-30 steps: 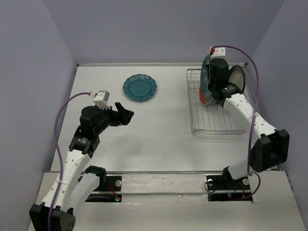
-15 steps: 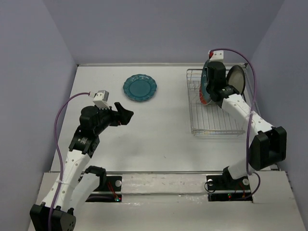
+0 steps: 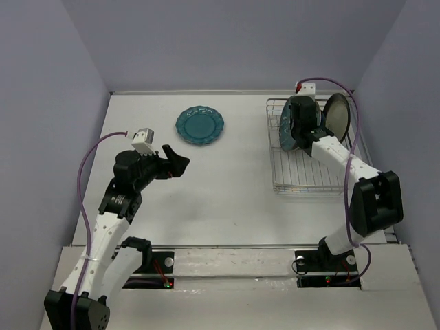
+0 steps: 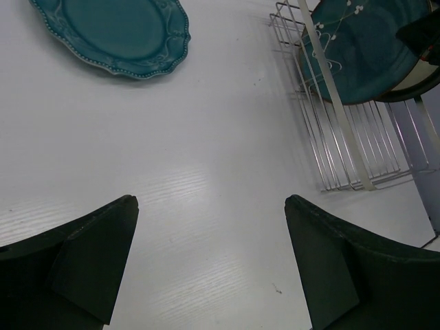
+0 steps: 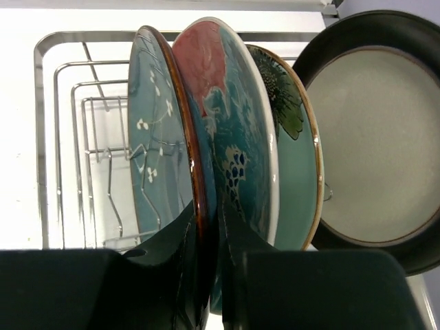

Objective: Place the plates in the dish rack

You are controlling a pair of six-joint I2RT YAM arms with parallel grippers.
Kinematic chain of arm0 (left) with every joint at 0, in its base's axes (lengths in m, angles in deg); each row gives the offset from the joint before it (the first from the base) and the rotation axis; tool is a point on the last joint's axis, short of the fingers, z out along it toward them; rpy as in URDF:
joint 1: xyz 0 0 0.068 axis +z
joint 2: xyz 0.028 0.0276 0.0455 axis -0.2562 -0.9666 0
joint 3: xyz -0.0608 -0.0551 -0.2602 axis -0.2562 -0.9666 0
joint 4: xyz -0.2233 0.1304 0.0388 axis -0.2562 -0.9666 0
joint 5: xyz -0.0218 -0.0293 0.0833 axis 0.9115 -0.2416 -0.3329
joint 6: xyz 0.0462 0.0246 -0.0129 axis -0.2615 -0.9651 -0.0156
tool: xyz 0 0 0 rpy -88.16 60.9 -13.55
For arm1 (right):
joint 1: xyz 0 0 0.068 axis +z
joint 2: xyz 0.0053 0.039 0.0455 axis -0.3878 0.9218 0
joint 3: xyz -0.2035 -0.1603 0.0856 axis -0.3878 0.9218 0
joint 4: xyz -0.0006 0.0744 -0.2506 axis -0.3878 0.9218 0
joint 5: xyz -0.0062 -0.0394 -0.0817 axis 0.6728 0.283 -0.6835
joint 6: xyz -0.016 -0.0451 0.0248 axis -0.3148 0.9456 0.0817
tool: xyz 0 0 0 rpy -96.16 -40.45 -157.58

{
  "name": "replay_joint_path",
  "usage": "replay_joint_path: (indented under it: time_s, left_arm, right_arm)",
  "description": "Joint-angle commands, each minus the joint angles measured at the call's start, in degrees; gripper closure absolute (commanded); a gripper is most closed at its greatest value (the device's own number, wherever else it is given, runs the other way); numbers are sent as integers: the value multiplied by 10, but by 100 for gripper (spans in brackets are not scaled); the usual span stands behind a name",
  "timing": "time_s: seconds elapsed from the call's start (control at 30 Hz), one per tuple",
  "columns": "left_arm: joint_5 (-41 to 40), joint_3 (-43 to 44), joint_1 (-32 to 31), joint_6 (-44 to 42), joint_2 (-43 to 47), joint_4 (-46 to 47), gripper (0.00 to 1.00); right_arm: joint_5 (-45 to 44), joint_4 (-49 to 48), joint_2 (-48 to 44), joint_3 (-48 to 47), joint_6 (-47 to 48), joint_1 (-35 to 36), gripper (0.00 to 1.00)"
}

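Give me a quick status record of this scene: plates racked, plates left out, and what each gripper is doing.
racked: four upright in the dish rack: blossom plate, red-patched plate, flower plate, cream plate
left out: scalloped teal plate, flat on the table
right gripper: shut on the blossom plate's rim
left gripper: open, empty, above the table

Matte white table (image 3: 234, 185) between plain lavender walls (image 3: 227, 41).

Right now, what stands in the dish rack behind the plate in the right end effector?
Behind the blossom plate: red-and-teal plate, mint flower plate, dark-rimmed cream plate. The right end effector hides their lower edges.
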Motion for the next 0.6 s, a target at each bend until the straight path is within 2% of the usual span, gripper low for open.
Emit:
replay_joint_path:
  time_s: [0.0, 0.03, 0.17, 0.23, 0.4, 0.43, 0.57]
  left_arm:
    - [-3, 17, 6, 27, -7, 20, 1]
    - [-8, 16, 6, 34, -7, 26, 1]
    - [-37, 10, 7, 71, -19, 41, 1]
    - [-43, 4, 7, 102, -38, 72, 1]
    - [-44, -33, 7, 186, -99, 163, 1]
    - [-57, -45, 7, 210, -107, 177, 1]
    - [-108, -72, 6, 261, -144, 255, 5]
  right_arm:
    - [-11, -71, -15, 4, -52, 3, 72]
    - [-18, -66, -18, 5, -56, 3, 60]
    - [-17, -26, -46, -6, -90, 3, 28]
    - [0, 7, -65, -17, -114, 3, 19]
    - [44, 40, -132, -1, -161, 3, 12]
    - [51, 41, -147, 8, -167, 3, 9]
    - [97, 40, -223, 59, -205, 3, 8]
